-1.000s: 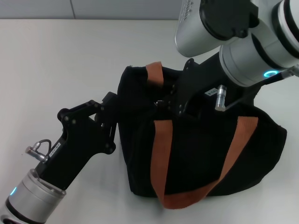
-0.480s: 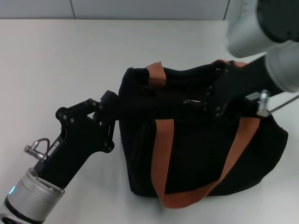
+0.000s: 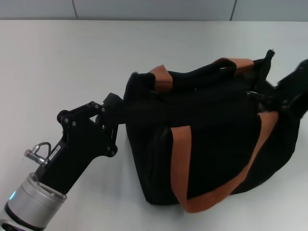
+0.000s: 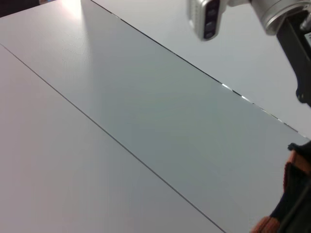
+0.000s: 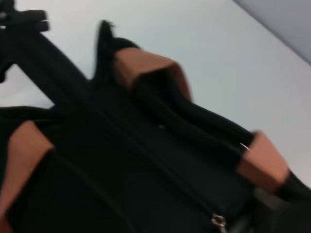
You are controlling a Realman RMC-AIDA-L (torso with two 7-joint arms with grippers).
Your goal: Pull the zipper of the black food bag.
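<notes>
At lower left of the head view, your left gripper [image 3: 117, 111] clamps the black food bag [image 3: 207, 144] at its left end; if that hold slips, the bag will drag rightward. The bag fills centre frame. At the right edge, the right gripper [image 3: 284, 96] sits by the zipper [image 5: 218, 222]; its fingers cannot be told.

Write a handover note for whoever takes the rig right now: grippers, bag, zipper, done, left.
Left gripper: at the left end of the black food bag, apparently gripping the fabric there.
Right gripper: at the bag's right end, by the zipper; its fingers are not visible.
Bag: on the white table, orange strap handles hanging over its side.
Done: the top looks zipped nearly all the way across.
Left: confirm the pull is at the end, release both arms.
</notes>
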